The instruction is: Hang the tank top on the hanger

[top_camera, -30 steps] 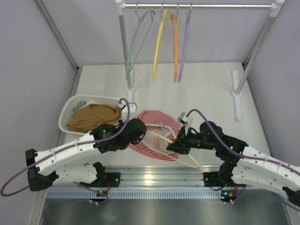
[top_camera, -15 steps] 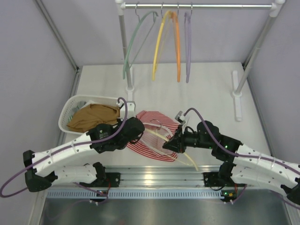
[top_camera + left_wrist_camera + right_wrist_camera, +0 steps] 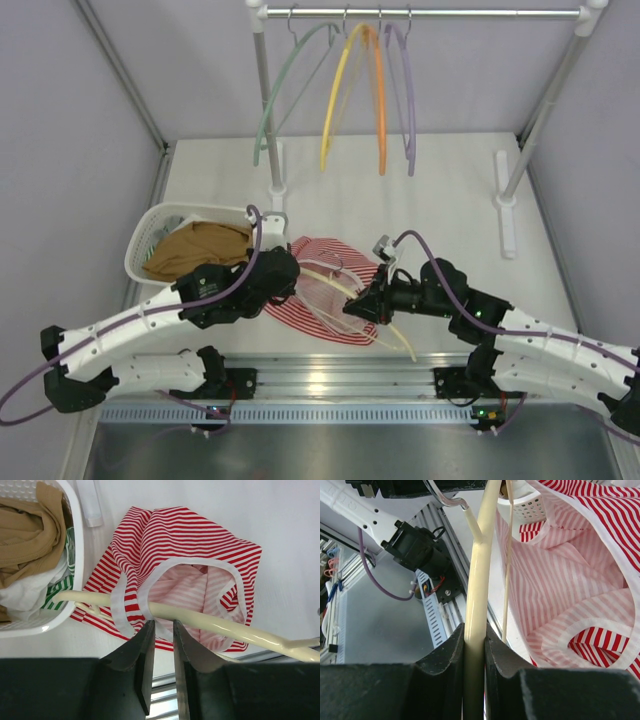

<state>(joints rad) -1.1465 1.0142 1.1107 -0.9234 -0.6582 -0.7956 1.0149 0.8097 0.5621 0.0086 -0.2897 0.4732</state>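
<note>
White tabletop (image 3: 440, 200) holds the tank top (image 3: 330, 255) at the near edge, with the hanger (image 3: 210, 622) running under 1 strap. Right gripper (image 3: 474, 630) clamps the hanger; left gripper (image 3: 161, 625) stands slightly parted, holding nothing.

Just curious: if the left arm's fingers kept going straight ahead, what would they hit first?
Probably the hanger bar, where the tank top's white strap loops over it, just beyond the left fingers; how close is hard to judge.
</note>
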